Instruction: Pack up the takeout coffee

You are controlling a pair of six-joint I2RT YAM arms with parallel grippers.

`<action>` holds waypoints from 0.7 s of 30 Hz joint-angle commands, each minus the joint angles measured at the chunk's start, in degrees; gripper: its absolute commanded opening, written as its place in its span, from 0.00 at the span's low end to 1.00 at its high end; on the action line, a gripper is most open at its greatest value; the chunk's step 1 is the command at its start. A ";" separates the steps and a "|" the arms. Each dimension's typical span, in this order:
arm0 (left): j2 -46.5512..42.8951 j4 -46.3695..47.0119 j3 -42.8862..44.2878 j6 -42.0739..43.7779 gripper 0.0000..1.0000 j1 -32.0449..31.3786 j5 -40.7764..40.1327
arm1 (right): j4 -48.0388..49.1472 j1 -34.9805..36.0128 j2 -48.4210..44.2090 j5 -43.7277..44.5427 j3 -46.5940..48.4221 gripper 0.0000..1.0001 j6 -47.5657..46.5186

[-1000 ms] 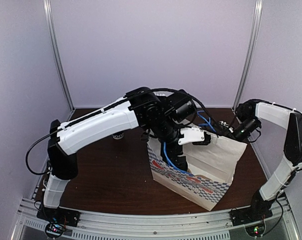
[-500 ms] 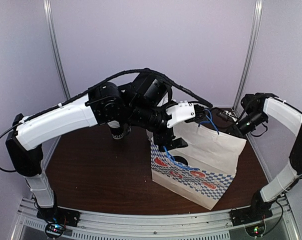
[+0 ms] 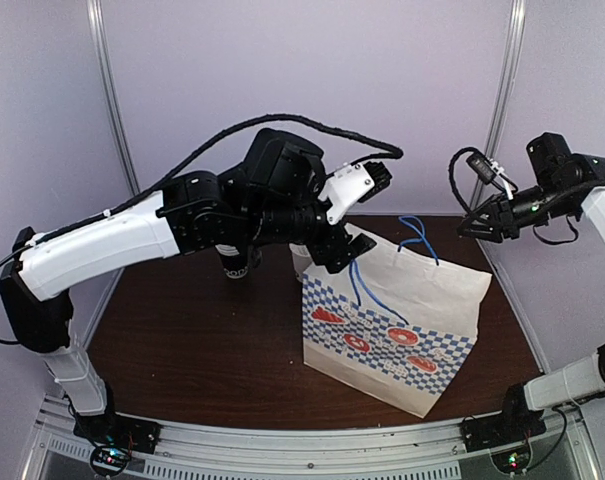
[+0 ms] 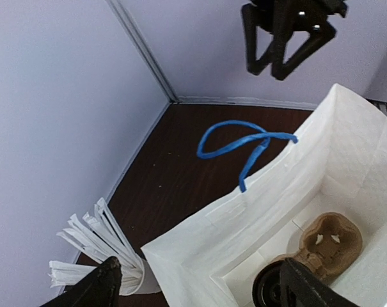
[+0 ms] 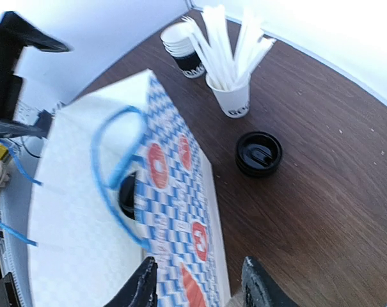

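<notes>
Takeout coffee [image 4: 265,291] sits lid-up inside the paper bag [image 4: 257,211], beside a cardboard carrier [image 4: 331,240]. It lies directly below your left tool [image 4: 199,268], which gapes wide and empty. Right tool [image 5: 196,281], parted and empty, hangs farther off to the bag's right.

A robot test cell rather than a home or shop: bare lilac walls [image 3: 302,90] close in a dark wood surface [image 3: 202,350], metal posts [image 3: 121,120] stand at its far corners, and an aluminium rail [image 3: 312,438] carrying small circuit boards [image 3: 110,459] runs along its near edge.
</notes>
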 commanded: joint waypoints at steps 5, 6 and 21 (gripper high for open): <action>-6.73 9.96 -6.58 -11.35 0.86 3.00 -14.42 | -4.58 10.05 -0.80 -2.06 0.80 0.50 -0.59; -7.57 9.87 -7.39 -11.90 0.86 3.37 -14.43 | -4.21 11.08 -0.59 -1.02 0.71 0.50 -0.22; -11.86 4.19 -12.68 -12.97 0.86 4.40 -19.99 | -4.36 20.30 5.11 6.97 2.07 0.12 -1.52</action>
